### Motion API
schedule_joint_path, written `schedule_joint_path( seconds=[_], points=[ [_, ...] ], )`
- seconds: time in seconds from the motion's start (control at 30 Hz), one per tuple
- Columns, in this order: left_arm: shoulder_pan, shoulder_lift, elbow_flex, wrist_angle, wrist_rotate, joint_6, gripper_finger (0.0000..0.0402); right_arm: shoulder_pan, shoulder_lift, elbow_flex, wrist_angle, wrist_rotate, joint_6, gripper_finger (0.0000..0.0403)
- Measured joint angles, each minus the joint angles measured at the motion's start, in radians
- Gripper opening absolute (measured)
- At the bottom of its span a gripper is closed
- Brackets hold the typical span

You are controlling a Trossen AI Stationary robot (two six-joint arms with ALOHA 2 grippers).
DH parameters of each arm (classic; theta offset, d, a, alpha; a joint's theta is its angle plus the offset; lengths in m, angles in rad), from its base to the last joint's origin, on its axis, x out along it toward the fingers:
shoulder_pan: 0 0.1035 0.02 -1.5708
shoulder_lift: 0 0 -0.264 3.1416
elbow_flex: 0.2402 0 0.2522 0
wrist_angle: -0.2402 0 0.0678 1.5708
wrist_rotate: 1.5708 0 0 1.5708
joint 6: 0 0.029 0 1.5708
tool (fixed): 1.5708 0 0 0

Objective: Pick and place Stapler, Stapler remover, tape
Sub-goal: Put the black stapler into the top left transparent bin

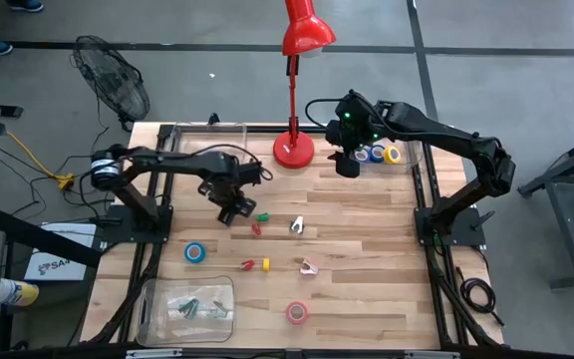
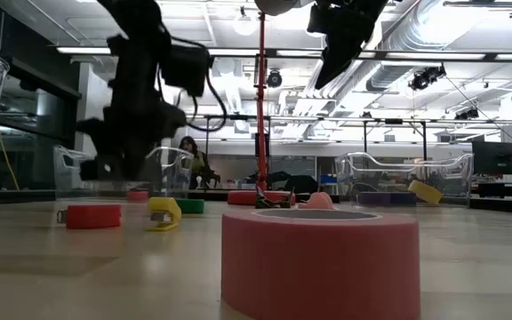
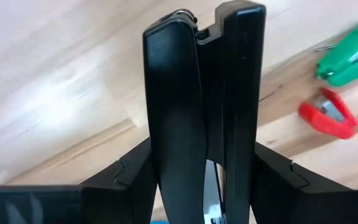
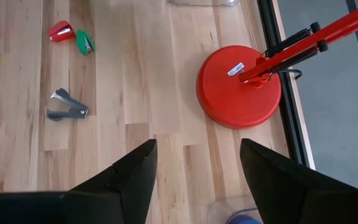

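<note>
My left gripper [image 1: 225, 194] is left of the table's middle, shut on the slim black stapler [image 1: 237, 211] [image 3: 179, 93]. My right gripper [image 1: 349, 162] [image 4: 197, 180] hangs open and empty at the far side, between the red lamp base [image 4: 238, 87] and a clear bin holding blue and yellow tape rolls [image 1: 382, 154]. A blue tape roll [image 1: 195, 252] and a pink one [image 1: 297, 312] [image 2: 320, 262] lie flat on the table. Staple removers lie around the middle: green [image 1: 261, 215], red [image 1: 256, 227], grey [image 1: 297, 226] [image 4: 67, 107], pink [image 1: 309, 266]. My left gripper pinches the stapler between its two fingers [image 3: 132, 177], one on each long face, at the stapler's near end [image 3: 197, 168]. The fingers slant down from above. The stapler runs on ahead along them, turned on its side, and looks lifted just clear of the table.
A clear tray [image 1: 187, 307] with small items sits at the near left corner. Another clear bin [image 1: 207, 133] stands at the far edge behind the left arm. The lamp pole [image 1: 291, 95] rises by the far edge. Red and yellow removers [image 1: 257, 264] lie near the middle.
</note>
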Motion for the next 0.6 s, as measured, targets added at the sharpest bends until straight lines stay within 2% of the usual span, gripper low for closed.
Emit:
schedule_joint_path(
  seconds=[0.07,0.27,0.43,0.6],
  points=[
    [0.000,-0.021,0.046,-0.036,-0.017,-0.001,0.0187,0.000,0.000,0.000,0.000,0.000,-0.006,0.0222],
    [0.030,-0.055,0.213,-0.162,-0.161,-0.005,0.0188,0.000,0.000,0.000,0.020,0.000,-0.018,0.0222],
    [0.110,-0.056,0.330,-0.229,-0.260,0.028,0.0189,0.000,0.000,0.000,0.023,0.000,-0.025,0.0222],
    [0.233,-0.056,0.382,-0.257,-0.294,0.131,0.0189,0.000,0.000,0.000,0.023,0.000,-0.025,0.0222]
  ],
)
